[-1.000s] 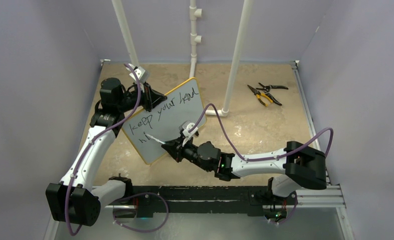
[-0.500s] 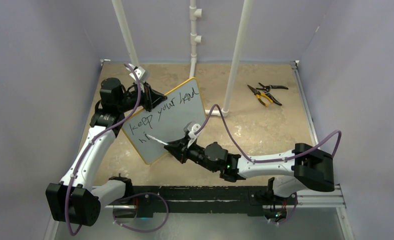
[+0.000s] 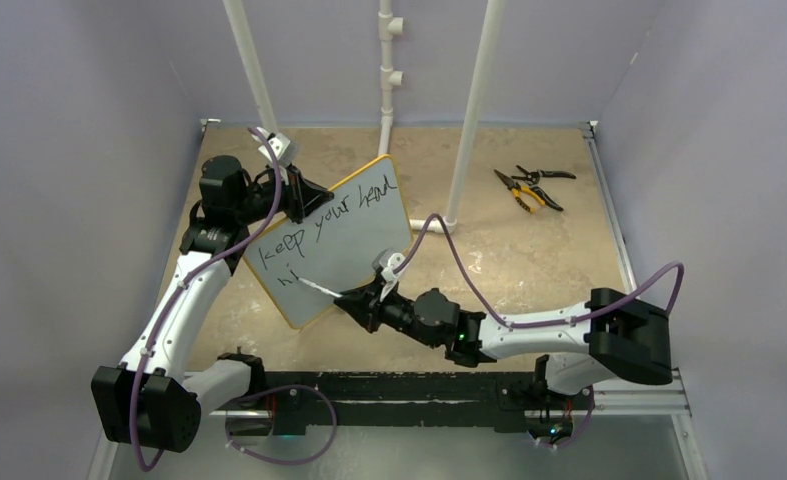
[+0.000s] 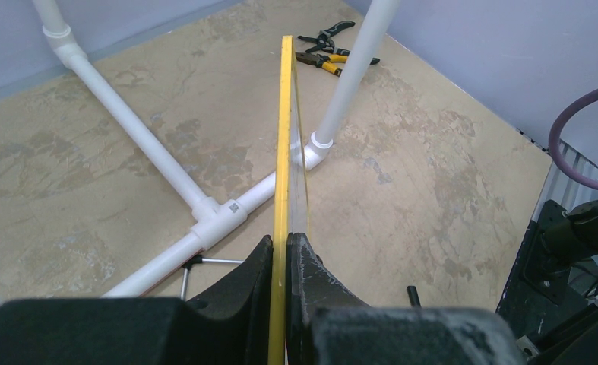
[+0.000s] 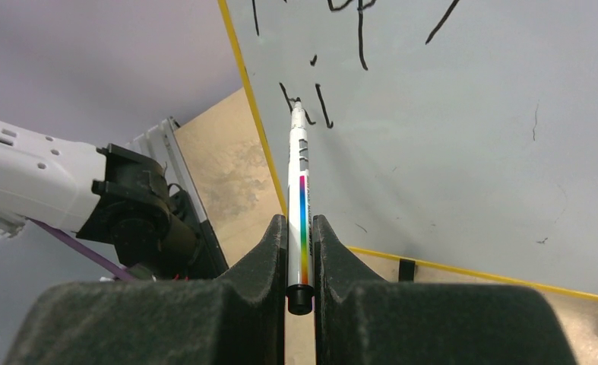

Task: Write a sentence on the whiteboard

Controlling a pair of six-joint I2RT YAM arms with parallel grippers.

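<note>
The whiteboard, pale with a yellow frame, stands tilted on the table. My left gripper is shut on its upper left edge; in the left wrist view the yellow edge runs between the fingers. The sentence reads "keep your head" on the top line and "hi" below it. My right gripper is shut on a white marker with a rainbow stripe. The marker's tip sits at the board just beside the "hi" strokes.
White PVC pipes rise from the table behind the board, with a T-joint on the floor. Yellow-handled pliers and black cutters lie at the far right. The right arm's purple cable loops over the table.
My right gripper has slid down and to the right along the board's lower line with the marker. The right arm's elbow shifted right. The left arm and board have not moved.
</note>
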